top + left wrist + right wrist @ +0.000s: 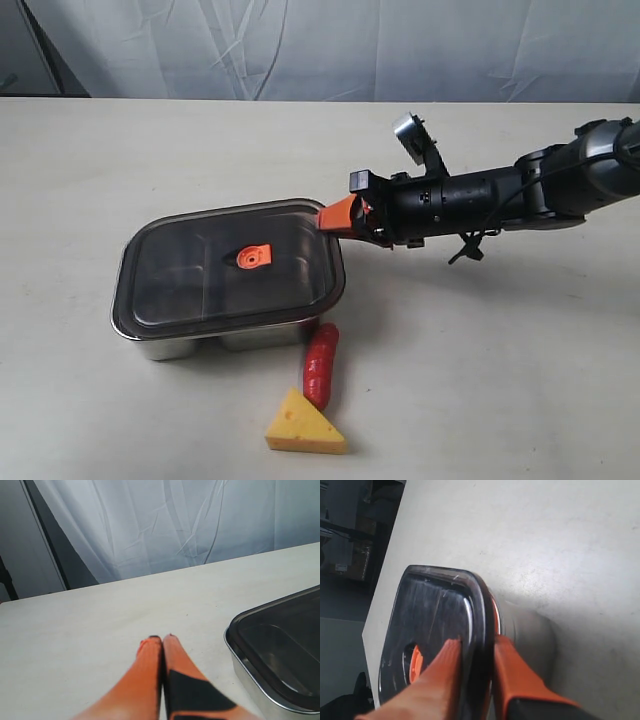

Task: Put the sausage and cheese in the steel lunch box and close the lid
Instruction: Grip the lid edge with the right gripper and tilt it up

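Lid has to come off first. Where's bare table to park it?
Free: the table strip behind the steel lunch box, and the patch right of the sausage and cheese. Crowded: the box's front-right corner, where sausage and cheese lie, and its back-right corner, where the right gripper clamps the lid.

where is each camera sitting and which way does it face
Exterior: off the arms, raised, looking down across the table at the steel lunch box, sausage and cheese; only the right arm shows, right gripper at the lid corner.
Left wrist: on the left arm, looking along the shut left gripper toward a white curtain.
Right wrist: on the right arm, looking along its fingers, which straddle the lid's rim.
Shared: all three show the lid.
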{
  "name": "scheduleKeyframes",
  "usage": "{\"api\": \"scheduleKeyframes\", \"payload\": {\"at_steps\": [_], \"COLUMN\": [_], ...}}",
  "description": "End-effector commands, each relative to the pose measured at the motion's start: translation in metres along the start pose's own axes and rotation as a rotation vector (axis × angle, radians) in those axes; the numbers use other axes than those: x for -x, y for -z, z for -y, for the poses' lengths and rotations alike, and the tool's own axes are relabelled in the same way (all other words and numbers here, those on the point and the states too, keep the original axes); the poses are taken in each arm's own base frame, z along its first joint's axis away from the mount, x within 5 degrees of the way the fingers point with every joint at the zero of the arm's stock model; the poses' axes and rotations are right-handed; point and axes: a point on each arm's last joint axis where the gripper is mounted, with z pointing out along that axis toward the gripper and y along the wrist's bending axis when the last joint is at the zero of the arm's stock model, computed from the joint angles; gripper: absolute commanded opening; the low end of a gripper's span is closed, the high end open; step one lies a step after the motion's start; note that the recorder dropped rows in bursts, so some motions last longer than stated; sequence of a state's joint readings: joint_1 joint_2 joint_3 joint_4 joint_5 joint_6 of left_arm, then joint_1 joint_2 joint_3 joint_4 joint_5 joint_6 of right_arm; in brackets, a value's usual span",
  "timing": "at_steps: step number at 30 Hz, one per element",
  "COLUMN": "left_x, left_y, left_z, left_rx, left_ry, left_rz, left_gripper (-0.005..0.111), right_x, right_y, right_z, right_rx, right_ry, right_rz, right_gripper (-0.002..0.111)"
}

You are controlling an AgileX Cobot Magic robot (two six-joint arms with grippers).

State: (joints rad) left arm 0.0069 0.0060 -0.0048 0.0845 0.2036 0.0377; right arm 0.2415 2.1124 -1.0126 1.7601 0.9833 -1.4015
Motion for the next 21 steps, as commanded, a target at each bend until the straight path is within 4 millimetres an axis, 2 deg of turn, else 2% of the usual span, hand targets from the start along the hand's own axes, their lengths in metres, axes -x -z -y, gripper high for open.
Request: {"api": "scheduleKeyframes", "payload": {"at_steps": [1, 9, 21], "left_x": [0.000, 0.000, 0.000], "left_y": [0.000, 0.000, 0.000], "left_z": [0.000, 0.000, 0.000], "left_rx": [0.001, 0.001, 0.001], "left_ry": [0.001, 0.001, 0.001], "left_rz": [0.011, 0.011, 0.011], "left_gripper": [0.000, 0.000, 0.000], "right_x": [0.004, 0.007, 0.007], "right_y": [0.004, 0.010, 0.013], "right_z": [-0.008, -0.028, -0.032], "right_rx": [-0.007, 0.106, 0.175], "right_ry": [0.051, 0.080, 0.077], "right_rz": [0.007, 0.003, -0.002], "right_gripper": [-0.001, -0.001, -0.001]}}
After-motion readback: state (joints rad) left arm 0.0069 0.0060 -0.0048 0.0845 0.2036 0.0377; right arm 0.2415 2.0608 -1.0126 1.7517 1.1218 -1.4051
